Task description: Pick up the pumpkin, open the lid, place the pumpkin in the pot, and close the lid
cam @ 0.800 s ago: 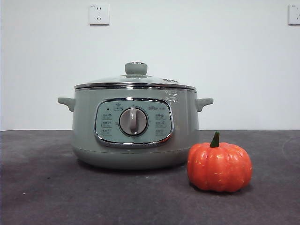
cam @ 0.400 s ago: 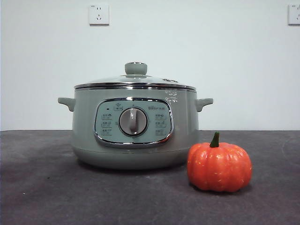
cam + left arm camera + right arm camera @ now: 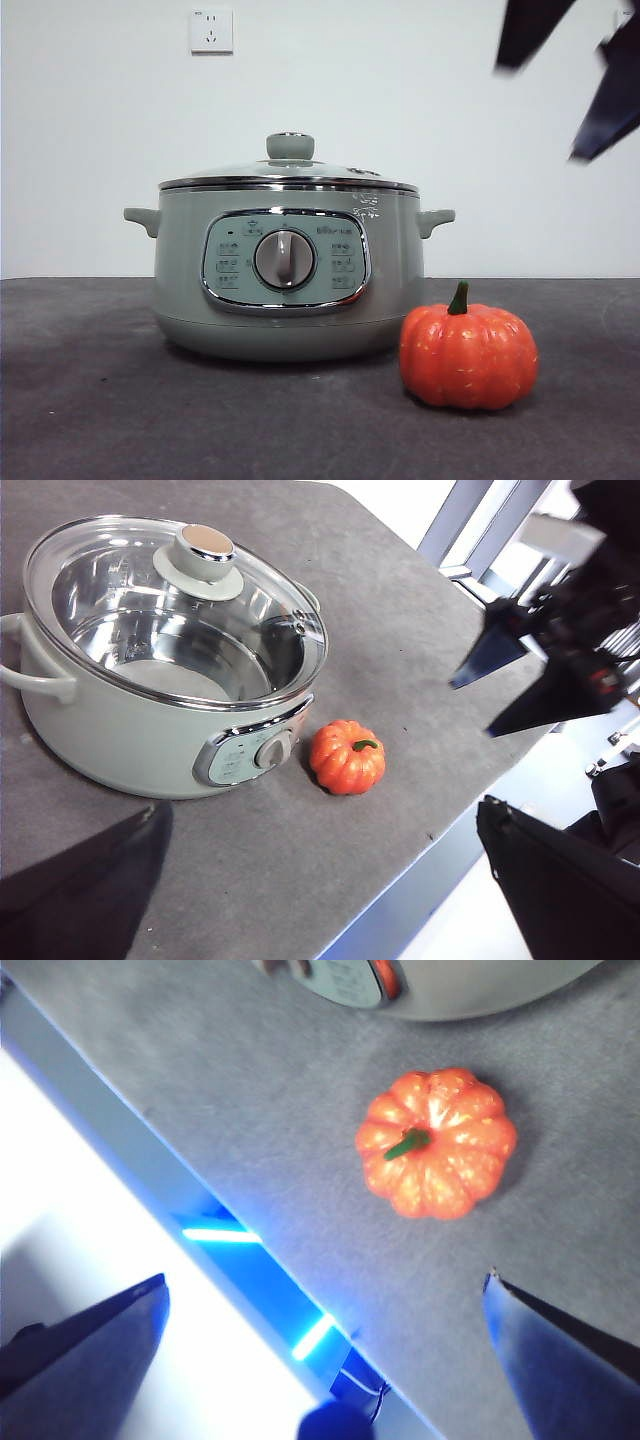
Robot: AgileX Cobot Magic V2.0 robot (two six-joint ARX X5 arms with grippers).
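Pumpkin [image 3: 468, 354]: one; it sat upright on the table [image 3: 90, 400], stem [image 3: 459, 298] up and leaning a little; it is squat and round, wider than tall, with no clear long axis.
Pumpkin place: just beside the pot [image 3: 288, 268], by the front corner next to the dial [image 3: 285, 260]; whether they touched could not be told. In the right wrist view it [image 3: 437, 1142] lay ahead of the two jaws, between their lines but nearer the one at the picture's right, well clear of both tips.
Pot: one, standing upright with its panel facing the front camera.
Lid [image 3: 290, 170]: one, seated flat on the pot, knob [image 3: 290, 146] up; through the glass the left wrist view showed a bare steel bowl.
Right gripper [image 3: 325, 1305]: jaws spread wide, holding nothing, hanging above the pumpkin and the table edge.
Left gripper [image 3: 320, 830]: jaws also wide apart and holding nothing, well back from the pot [image 3: 150, 720] and pumpkin [image 3: 347, 757], which lay ahead of it between the jaw lines.
Change: half a second before, the front view had no arm in it; now two dark, blurred jaw tips [image 3: 570, 70] had come in at the top right corner, high above the pumpkin. Pot, lid and pumpkin had not shifted.
Sockets [image 3: 211, 30]: two on the wall, the second partly hidden behind the dark tips.
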